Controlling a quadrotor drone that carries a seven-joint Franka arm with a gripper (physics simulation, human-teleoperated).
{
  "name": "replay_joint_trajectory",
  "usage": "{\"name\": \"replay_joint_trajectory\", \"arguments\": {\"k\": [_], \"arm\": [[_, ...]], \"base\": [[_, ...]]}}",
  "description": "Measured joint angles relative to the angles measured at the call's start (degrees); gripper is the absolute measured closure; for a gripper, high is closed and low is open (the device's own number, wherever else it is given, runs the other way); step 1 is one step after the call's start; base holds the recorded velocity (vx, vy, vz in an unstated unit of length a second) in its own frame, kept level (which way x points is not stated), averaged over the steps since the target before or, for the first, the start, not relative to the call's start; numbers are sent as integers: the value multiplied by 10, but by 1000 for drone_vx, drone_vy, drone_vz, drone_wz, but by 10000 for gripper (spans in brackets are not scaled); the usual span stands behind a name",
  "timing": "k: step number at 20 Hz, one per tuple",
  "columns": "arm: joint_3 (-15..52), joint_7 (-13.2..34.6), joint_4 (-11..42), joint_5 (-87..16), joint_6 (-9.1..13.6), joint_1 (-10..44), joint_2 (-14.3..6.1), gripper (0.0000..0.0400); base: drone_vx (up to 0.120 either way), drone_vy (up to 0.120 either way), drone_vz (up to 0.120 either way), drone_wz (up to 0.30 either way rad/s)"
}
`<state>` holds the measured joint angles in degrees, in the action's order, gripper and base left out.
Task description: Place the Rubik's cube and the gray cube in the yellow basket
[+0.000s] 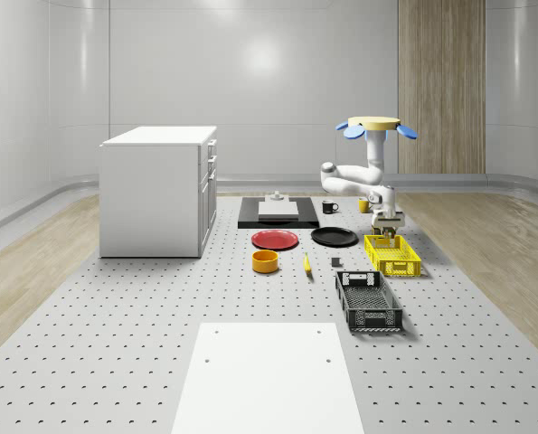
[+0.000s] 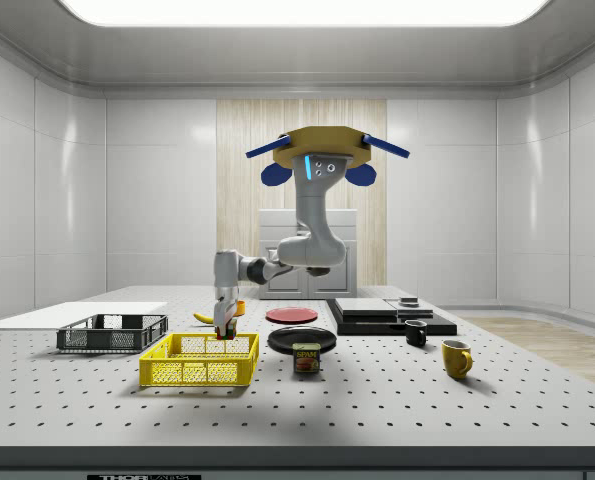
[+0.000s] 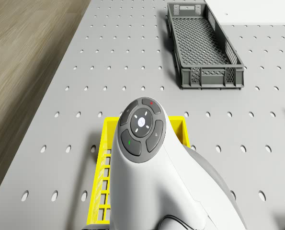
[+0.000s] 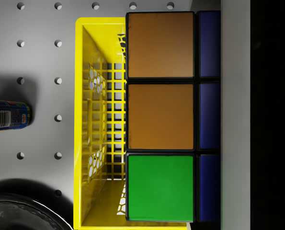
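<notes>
Can (image 4: 7,115): on bench (image 1: 115,316), at the yellow basket's 9 o'clock in the wrist view.
Yellow basket (image 4: 100,120): directly under the load.
Rubik's cube (image 4: 160,115): pinched in the jaws, above basket.
Gripper (image 1: 388,233): low over basket.
Wrist (image 1: 374,125): hovering over basket.
Risk: off-centre release, cube clips the rim and tumbles out.
Gray cube: whereabouts not discernible.

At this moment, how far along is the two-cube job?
Nothing visibly lies in the yellow basket yet. In hand: the wrist hovers over it, the gripper holding the Rubik's cube just over the basket's rim. Left: release it, then fetch the gray cube.
</notes>
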<state>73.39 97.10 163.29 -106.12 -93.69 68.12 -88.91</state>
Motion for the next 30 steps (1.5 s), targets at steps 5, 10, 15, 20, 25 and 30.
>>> {"name": "replay_joint_trajectory", "arguments": {"k": [5,10,15,20,25,30], "arm": [[-48,0,-14,-45,-18,9,0,75],[-89,0,-30,-84,-32,18,5,75],[-122,-1,-45,-116,-42,26,12,75],[-154,-3,-63,-148,-52,33,22,75],[-168,-5,-70,-163,-52,33,31,30],[-149,-8,-57,-148,-37,23,33,9]], "base": [[0,0,0,0],[0,0,0,0],[0,0,0,0],[0,0,0,0],[0,0,0,0],[0,0,0,0]]}}
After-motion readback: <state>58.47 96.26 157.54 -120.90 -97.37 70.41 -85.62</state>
